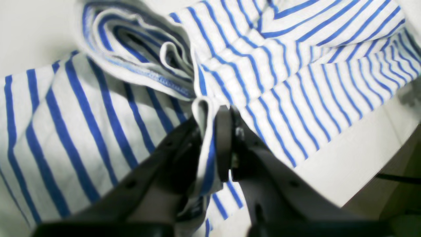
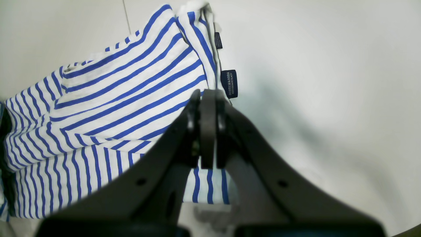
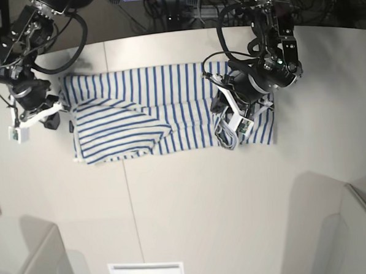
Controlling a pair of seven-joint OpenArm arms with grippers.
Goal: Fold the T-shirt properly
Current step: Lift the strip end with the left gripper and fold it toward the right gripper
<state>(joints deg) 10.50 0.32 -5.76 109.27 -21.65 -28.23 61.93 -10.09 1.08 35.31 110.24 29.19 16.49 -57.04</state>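
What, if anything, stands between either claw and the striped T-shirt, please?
Nothing visible does: the left claw is shut on a fold of the white, blue-striped cloth T-shirt, and the right claw is shut at its labelled edge.

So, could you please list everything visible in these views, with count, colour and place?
T-shirt: one, white with blue stripes, spread across the far half of the table, partly folded.
Labels: two, dark blue, at the shirt's edge by the right gripper.
Table: one, pale grey-white, fills the base view.
Slotted plate: one, white, near table edge.
Cables: several, dark, behind the table.
Left gripper: one, black, shut on a fold of the T-shirt.
Right gripper: one, black, shut at the shirt's labelled edge.
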